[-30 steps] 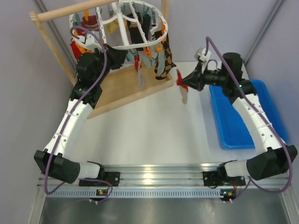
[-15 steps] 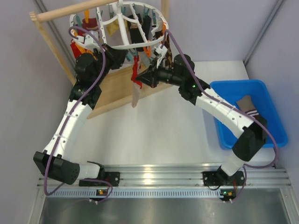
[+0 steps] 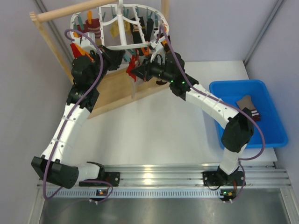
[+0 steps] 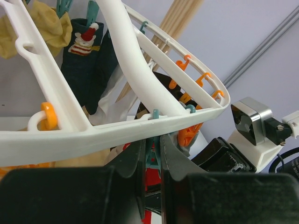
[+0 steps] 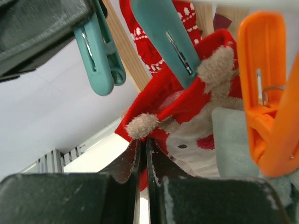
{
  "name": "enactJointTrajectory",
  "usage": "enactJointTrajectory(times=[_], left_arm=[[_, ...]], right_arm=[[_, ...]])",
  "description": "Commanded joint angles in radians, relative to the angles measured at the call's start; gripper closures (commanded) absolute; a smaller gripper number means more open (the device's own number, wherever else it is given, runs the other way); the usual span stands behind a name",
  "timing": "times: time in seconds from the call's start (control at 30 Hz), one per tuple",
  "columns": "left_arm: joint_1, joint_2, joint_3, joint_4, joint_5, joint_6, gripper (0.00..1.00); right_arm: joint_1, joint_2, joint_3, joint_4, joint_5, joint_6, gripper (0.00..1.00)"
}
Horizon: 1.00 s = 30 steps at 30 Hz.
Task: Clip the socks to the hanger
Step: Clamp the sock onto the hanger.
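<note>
right gripper [image 5: 140,143] pinches red sock [image 5: 161,93] | left gripper [image 4: 150,140] pinches teal peg [image 5: 100,60]

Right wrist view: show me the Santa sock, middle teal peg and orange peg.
Santa sock [image 5: 187,100], right wrist view, red hat.
middle teal peg [image 5: 158,24], right wrist view, upper body.
orange peg [image 5: 273,56], right wrist view, upper body.

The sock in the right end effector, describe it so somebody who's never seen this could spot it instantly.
Find the white oval hanger under the wooden rod at the back left. At its near rim, the right end effector pinches a red sock. It alone is gripped, and has a pale face, red nose and fluffy pompom.
</note>
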State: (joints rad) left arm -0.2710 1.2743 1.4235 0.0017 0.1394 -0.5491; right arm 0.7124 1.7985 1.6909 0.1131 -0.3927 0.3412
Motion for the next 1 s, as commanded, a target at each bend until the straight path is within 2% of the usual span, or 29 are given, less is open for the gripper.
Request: enactJointTrajectory(times=[0.0, 0.97], left_arm=[[0.003, -0.038, -0.017, 0.029, 0.014, 0.024, 1.0], [0.003, -0.012, -0.037, 0.023, 0.063, -0.014, 1.0]], right_arm=[[-0.001, -0.016, 0.053, 0.108, -0.008, 0.036, 1.0], [-0.01, -0.004, 0.084, 0.215, -0.063, 0.125, 1.0]])
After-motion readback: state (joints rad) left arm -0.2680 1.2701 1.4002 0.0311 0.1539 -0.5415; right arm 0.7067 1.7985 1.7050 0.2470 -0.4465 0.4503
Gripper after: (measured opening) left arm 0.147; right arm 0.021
